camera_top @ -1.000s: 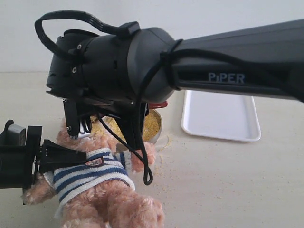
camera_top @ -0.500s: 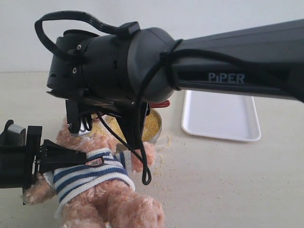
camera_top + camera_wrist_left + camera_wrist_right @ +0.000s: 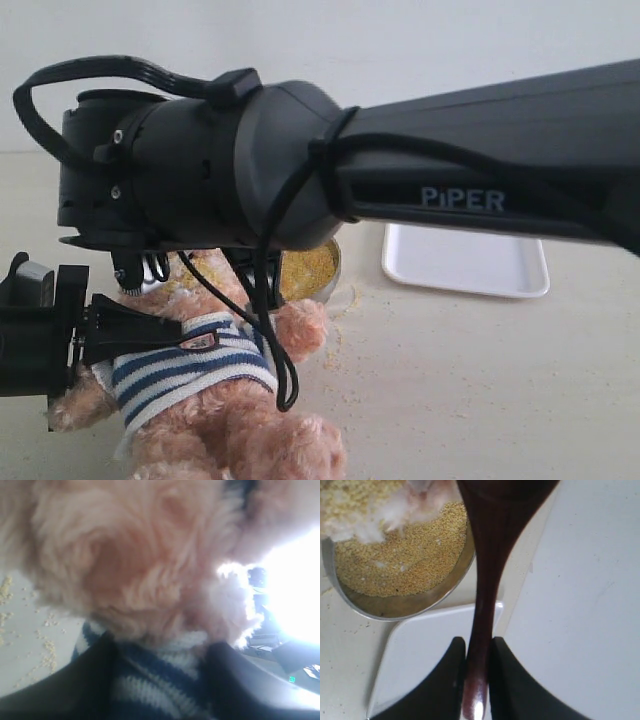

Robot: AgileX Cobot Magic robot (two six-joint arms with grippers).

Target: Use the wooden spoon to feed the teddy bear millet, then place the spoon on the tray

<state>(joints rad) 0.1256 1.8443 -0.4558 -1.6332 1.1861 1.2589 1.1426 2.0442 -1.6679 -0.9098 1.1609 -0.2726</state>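
The teddy bear sits at the lower left in its navy-and-white striped shirt. My right arm's thick wrist hides its head. My left gripper is shut on the bear, its dark fingers pinching the shirt at the chest. My right gripper is shut on the thin handle of the wooden spoon. The spoon's bowl runs out of the right wrist view, beside whitish bear fur. Millet fills the round metal bowl behind the bear. The white tray lies at the right.
Loose millet grains are scattered on the pale tabletop around the bowl and the bear. The right arm spans the whole upper half of the exterior view. The tray's corner lies close beside the bowl.
The right arm's wrist has swung left and now covers the bear's head. The left gripper and the bear have stayed put.
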